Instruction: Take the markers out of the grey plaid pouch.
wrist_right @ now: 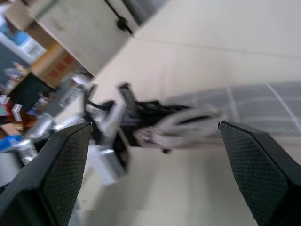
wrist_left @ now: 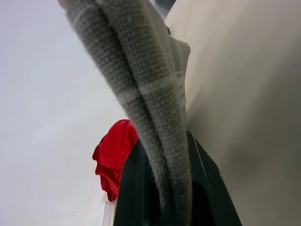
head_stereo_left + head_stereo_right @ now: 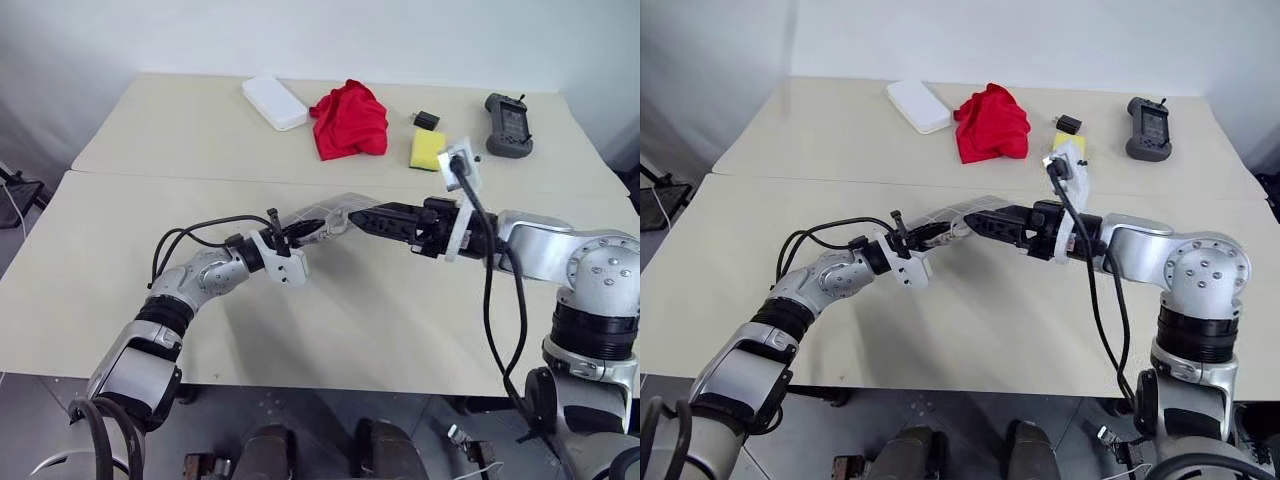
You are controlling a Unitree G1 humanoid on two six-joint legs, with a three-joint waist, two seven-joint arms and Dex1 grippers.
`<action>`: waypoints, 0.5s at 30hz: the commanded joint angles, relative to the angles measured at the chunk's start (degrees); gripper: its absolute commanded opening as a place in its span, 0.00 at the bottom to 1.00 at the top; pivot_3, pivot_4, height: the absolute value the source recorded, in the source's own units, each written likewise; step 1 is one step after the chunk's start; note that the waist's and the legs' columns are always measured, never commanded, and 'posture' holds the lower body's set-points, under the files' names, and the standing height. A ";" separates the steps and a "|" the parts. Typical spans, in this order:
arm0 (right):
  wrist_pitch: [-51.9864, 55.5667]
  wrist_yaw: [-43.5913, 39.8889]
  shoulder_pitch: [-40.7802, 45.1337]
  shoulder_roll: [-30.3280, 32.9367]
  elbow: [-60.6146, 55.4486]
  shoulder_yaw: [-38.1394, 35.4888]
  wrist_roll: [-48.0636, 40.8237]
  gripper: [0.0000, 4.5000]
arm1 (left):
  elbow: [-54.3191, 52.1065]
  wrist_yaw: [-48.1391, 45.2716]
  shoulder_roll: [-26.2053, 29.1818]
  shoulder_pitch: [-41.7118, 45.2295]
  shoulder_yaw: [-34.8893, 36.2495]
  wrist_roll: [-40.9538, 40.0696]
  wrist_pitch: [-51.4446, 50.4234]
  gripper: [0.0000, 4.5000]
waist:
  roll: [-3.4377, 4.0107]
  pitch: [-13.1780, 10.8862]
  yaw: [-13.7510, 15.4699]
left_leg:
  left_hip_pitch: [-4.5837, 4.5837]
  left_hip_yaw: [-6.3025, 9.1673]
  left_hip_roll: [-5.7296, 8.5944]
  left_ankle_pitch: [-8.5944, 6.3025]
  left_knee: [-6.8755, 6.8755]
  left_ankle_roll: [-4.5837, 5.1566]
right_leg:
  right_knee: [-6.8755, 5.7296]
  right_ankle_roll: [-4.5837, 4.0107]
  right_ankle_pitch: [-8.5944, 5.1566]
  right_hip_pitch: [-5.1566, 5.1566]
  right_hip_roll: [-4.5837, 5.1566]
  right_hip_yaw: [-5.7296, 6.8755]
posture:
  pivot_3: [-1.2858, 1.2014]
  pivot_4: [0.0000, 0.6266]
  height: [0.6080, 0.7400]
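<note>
Left wrist view shows left hand [image 2: 164, 188] clamped on grey plaid pouch [image 2: 141, 80]; right wrist view shows right hand [image 1: 150, 165] spread wide.

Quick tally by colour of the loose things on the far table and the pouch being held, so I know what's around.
White: 1, flat box
Red: 1, cloth
Yellow: 1, sponge block
Black: 1, small block
Dark grey: 1, handheld controller
Grey plaid: 1, pouch, clamped in the left end effector
Total: 6
</note>
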State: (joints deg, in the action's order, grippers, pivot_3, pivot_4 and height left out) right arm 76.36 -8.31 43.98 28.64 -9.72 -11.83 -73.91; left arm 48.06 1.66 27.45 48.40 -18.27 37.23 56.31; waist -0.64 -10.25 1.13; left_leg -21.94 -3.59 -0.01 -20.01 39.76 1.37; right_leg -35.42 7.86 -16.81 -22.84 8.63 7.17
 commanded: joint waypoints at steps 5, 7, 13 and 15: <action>0.41 0.82 2.87 -3.22 3.48 4.82 5.87 0.99 | -1.89 1.34 -0.67 0.46 -0.42 -0.66 -0.34 0.00 | 0.00 0.00 0.02 | -0.12 0.02 0.00 0.00 0.05 0.00 | 0.00 0.00 0.00 -0.08 0.00 0.05 | 0.52 0.24 1.00; 0.91 0.48 3.39 -4.14 3.99 5.11 6.31 0.99 | -2.14 1.34 -0.56 0.17 -0.47 -0.81 -0.40 0.00 | 0.00 0.00 0.12 | -0.27 0.05 0.02 0.00 0.16 0.00 | -0.03 0.01 0.01 -0.19 0.00 0.08 | 0.52 0.24 1.00; 1.78 -0.63 3.98 -6.41 4.24 5.56 7.87 0.99 | -2.47 1.29 -0.69 -0.26 -0.56 -1.06 -0.79 0.00 | 0.00 0.00 0.04 | -0.29 0.05 0.02 0.00 0.17 0.00 | -0.03 0.02 0.01 -0.20 0.00 0.09 | 0.52 0.24 1.00; 1.27 -0.96 3.94 -7.08 4.00 5.74 8.69 0.96 | -2.68 1.27 -0.75 -0.49 -0.57 -1.08 -0.89 0.00 | 0.00 0.00 0.04 | -0.29 0.05 0.02 0.00 0.17 0.00 | -0.04 0.02 0.01 -0.21 0.00 0.09 | 0.52 0.24 1.00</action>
State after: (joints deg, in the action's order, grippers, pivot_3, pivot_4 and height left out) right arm 77.73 -8.44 46.81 21.96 -4.38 -6.47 -65.35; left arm 47.89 1.92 27.03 47.94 -19.13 37.23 55.19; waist -0.64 -10.25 1.16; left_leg -22.24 -3.54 0.02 -20.01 39.93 1.37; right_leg -35.45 7.88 -16.80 -23.05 8.63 7.26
